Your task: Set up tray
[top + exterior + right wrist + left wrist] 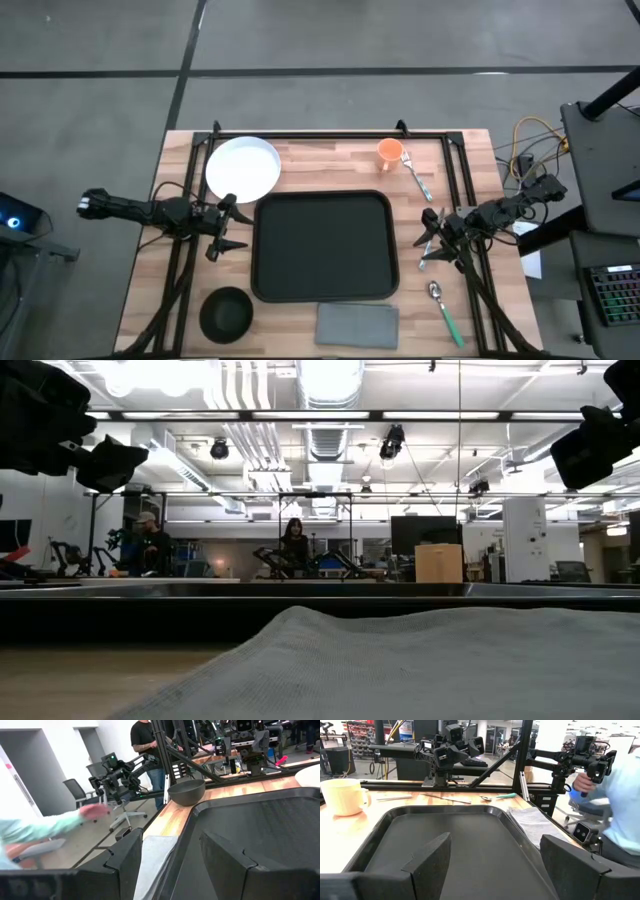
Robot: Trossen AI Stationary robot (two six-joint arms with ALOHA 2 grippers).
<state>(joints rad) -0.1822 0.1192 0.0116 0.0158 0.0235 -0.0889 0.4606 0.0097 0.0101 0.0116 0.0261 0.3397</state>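
The black tray (323, 245) lies flat in the middle of the wooden table, with nothing on it. My left gripper (228, 227) hovers open just off the tray's left rim, pointing across it; in the left wrist view the tray (460, 840) fills the space past my gripper (495, 865). My right gripper (430, 243) hovers open off the right rim, over a silver utensil, and faces the tray (260, 825) from that side in the right wrist view (172, 860). Both grippers touch nothing.
Around the tray: white plate (243, 168) far left, orange cup (389, 153) and fork (418, 178) far right, black bowl (226, 313) near left, grey folded napkin (357, 324) at the near edge, green-handled spoon (444, 308) near right. A person in light blue (625, 795) moves beside the table.
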